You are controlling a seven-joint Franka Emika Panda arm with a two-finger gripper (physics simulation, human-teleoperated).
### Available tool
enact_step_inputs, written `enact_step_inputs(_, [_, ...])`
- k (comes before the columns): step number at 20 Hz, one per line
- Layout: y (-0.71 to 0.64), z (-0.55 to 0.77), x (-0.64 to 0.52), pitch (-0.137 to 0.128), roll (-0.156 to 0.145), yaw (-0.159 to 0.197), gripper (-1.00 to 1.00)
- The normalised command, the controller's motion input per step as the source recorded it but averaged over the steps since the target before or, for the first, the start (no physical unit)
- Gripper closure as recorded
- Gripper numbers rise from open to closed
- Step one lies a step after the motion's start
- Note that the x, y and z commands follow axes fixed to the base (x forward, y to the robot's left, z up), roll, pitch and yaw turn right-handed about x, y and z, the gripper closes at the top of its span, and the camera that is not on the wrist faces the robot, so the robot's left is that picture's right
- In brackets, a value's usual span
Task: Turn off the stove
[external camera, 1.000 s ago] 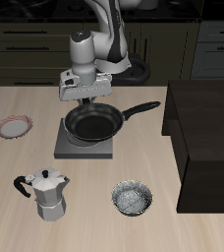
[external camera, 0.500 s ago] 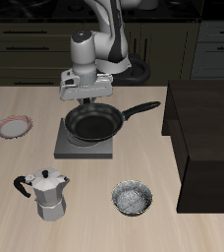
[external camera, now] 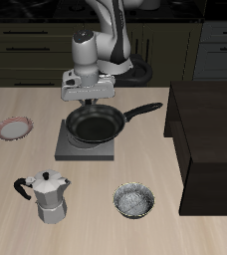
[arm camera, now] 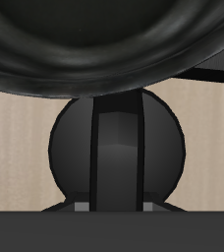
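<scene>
Worktop (external camera: 106,214) first: it carries everything, with the big dark cabinet block (external camera: 207,139) along one side. The stove (external camera: 86,144) sits near the middle toward the back, a flat grey plate, and the black frying pan (external camera: 96,124) rests on top of it with its handle pointing at the cabinet. Nearer the front edge stand the moka pot (external camera: 49,195) and a small glass bowl (external camera: 134,200); a little plate (external camera: 14,128) lies off toward the far side from the cabinet.

Your gripper (external camera: 86,104) is at the stove's back edge, just behind the pan. Over the last second it has eased upward a touch and barely moved otherwise. The wrist view shows a round dark knob (arm camera: 112,148) dead ahead, under the pan's rim, with its raised bar standing upright in that view.

From these views I cannot tell how far the fingers are spread, or whether they hold the knob; neither finger is clearly visible. With so little motion, I'd judge you are at the knob, either about to turn it or just done. Whether the burner is now off can't be told.
</scene>
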Motion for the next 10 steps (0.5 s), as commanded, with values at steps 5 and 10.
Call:
enact_step_inputs(5, [0.01,0.01,0.02,0.009,-0.004,-0.06,1.0])
enact_step_inputs(10, [0.02,0.02,-0.01,0.006,0.011,-0.072,1.0])
